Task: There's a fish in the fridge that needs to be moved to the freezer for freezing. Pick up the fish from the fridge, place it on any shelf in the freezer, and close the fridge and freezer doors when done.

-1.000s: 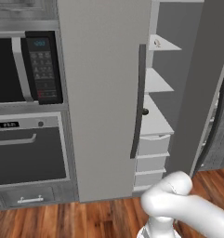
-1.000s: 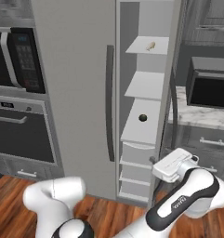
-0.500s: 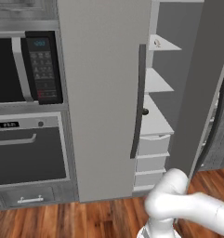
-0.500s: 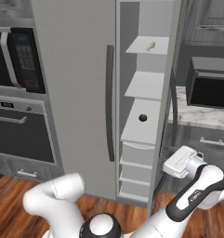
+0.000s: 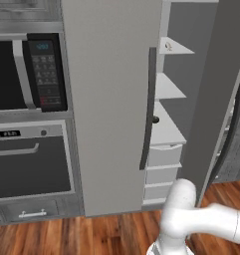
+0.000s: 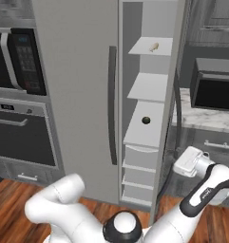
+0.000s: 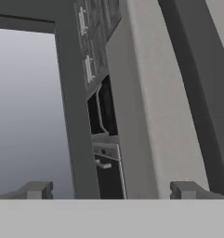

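The fish [image 6: 154, 46] lies on the top shelf [image 6: 143, 49] of the freezer [image 6: 149, 90], near the shelf's middle; in the left base view it shows as a small pale shape [image 5: 168, 47] at the back of that same shelf. The gripper [image 6: 188, 161] is well below and to the right of the fish, outside the freezer, beside the edge of the open freezer door [image 6: 175, 109] at about the height of the freezer's drawers [image 6: 140, 157]. In the hand view its two fingertips [image 7: 36, 189] stand wide apart with nothing between them, looking along the door edge [image 7: 146, 102]. A small dark round thing [image 6: 146, 120] sits on the third shelf down. The fridge door [image 6: 80, 95] to the left of the freezer is shut, its dark handle [image 6: 112, 104] upright. Compared with a second ago, the fish has not moved, while the hand has swung further right and up, away from the drawers and round the door's edge.
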Motion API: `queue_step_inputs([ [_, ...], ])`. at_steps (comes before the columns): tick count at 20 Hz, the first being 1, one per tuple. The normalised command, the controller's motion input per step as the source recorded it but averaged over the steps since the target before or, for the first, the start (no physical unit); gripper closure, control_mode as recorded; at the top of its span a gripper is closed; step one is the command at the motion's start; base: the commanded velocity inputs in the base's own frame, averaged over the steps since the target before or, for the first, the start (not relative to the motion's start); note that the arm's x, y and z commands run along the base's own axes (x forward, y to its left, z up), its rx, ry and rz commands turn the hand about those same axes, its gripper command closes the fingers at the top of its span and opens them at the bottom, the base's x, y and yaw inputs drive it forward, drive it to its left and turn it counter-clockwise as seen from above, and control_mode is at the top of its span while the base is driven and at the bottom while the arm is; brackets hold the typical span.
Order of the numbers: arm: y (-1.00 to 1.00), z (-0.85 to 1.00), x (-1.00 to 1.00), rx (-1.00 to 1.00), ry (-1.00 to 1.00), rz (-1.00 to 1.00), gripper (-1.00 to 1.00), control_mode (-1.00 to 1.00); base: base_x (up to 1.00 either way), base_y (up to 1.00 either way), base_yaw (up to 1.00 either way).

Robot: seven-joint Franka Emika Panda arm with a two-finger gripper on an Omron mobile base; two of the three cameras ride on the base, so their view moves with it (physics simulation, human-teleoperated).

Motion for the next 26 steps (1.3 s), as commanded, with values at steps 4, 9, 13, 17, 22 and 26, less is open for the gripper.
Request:
queue_step_inputs([
  [4,-0.16,-0.24,0.51,0.0,0.0,0.0,-1.0,-1.0,0.0,0.0,0.0],
  [9,-0.34,-0.2,0.42,0.0,0.0,0.0,-1.0,-1.0,0.0,0.0,0.0],
  [13,-0.38,-0.19,0.24,0.0,0.0,0.0,-1.0,-1.0,0.0,0.0,0.0],
  [17,-0.24,-0.19,0.18,0.0,-0.01,0.0,-1.0,-1.0,0.0,0.0,0.0],
  [22,-0.1,-0.32,0.46,0.0,-0.01,0.0,-1.0,-1.0,0.0,0.0,0.0],
  [26,-0.24,-0.4,0.52,0.0,0.0,0.0,-1.0,-1.0,0.0,0.0,0.0],
])
